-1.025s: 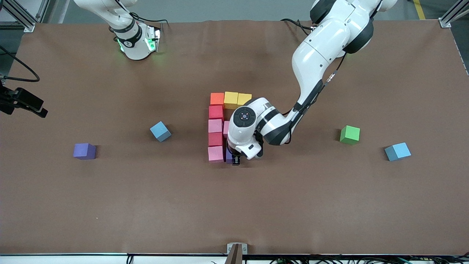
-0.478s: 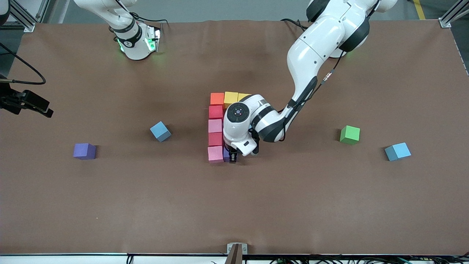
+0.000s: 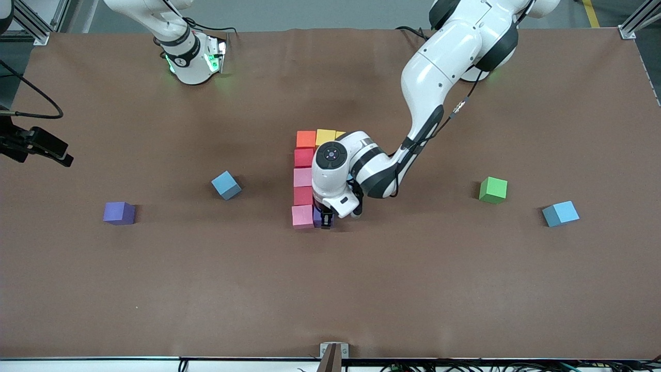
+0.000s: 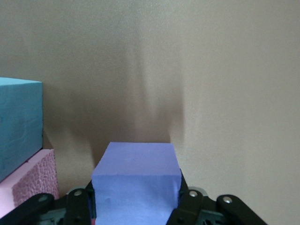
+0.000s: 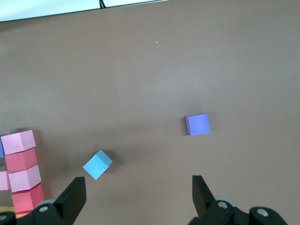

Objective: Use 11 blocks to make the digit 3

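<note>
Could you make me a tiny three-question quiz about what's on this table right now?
1. True or false: the left pincer is shut on a purple block.
2. Which loose block lies nearest the left arm's end of the table: A green, B light blue, C orange?
3. Fill in: the right pincer hangs with its jaws ____.

Key: 1 true, and it is beside the pink block at the figure's nearest end. 2 B. 3 open.
</note>
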You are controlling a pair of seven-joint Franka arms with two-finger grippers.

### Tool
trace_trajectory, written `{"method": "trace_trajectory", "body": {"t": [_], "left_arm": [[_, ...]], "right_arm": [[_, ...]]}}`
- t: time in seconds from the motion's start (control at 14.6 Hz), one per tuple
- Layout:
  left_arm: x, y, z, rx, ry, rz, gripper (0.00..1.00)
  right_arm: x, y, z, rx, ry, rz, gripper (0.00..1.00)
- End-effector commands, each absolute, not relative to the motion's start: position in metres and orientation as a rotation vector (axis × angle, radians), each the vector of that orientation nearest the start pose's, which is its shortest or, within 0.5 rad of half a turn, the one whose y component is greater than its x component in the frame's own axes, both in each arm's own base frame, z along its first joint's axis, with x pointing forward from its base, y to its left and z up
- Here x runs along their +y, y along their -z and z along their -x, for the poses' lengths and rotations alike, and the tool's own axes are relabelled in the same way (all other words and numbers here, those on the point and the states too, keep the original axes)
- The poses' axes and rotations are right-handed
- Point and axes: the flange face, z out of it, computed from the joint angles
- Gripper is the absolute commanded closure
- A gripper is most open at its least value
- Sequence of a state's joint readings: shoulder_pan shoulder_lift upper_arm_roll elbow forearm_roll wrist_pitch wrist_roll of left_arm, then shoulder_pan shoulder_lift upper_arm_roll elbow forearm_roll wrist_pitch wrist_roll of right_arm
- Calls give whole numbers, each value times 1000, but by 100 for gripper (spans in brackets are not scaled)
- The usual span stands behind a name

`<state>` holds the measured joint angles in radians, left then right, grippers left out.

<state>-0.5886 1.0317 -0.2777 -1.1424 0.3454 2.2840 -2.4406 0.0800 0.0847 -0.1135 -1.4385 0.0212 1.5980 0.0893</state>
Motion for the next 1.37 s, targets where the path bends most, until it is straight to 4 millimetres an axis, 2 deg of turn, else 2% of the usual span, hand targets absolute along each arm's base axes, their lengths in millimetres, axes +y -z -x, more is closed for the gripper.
{"method": "trace_trajectory", "body": {"t": [0.0, 0.07, 0.14, 0.21, 0.48, 0.68, 0.82, 0.96, 1.09, 1.23, 1.3], "left_arm": [[-548, -171, -553, -2277, 26, 2375, 62], [-548, -175, -554, -2277, 28, 2383, 44], [-550, -178, -554, -2274, 30, 2400, 6], [-550, -180, -555, -2276, 31, 2409, 0], [-542, -213, -566, -2307, 48, 2398, 0], [-530, -259, -581, -2325, 92, 2410, 0], [-521, -290, -583, -2262, 121, 2445, 0], [-494, -320, -596, -2164, 162, 2472, 0], [-459, -340, -608, -2001, 189, 2506, 0], [-414, -353, -628, -1850, 194, 2548, 0], [-389, -353, -637, -1805, 189, 2547, 0]], "right_arm": [[-14, -648, -576, 179, 138, 3130, 0], [-13, -648, -576, 177, 138, 3132, 0], [-13, -648, -576, 175, 138, 3132, 0], [-13, -648, -576, 177, 138, 3132, 0], [-14, -648, -576, 179, 138, 3130, 0], [-13, -648, -576, 179, 137, 3127, 0], [-14, -648, -576, 177, 138, 3129, 0], [-13, -648, -576, 177, 138, 3128, 0], [-12, -648, -576, 176, 137, 3122, 0], [-12, -648, -576, 176, 137, 3122, 0], [-12, -648, -576, 176, 137, 3122, 0]]}}
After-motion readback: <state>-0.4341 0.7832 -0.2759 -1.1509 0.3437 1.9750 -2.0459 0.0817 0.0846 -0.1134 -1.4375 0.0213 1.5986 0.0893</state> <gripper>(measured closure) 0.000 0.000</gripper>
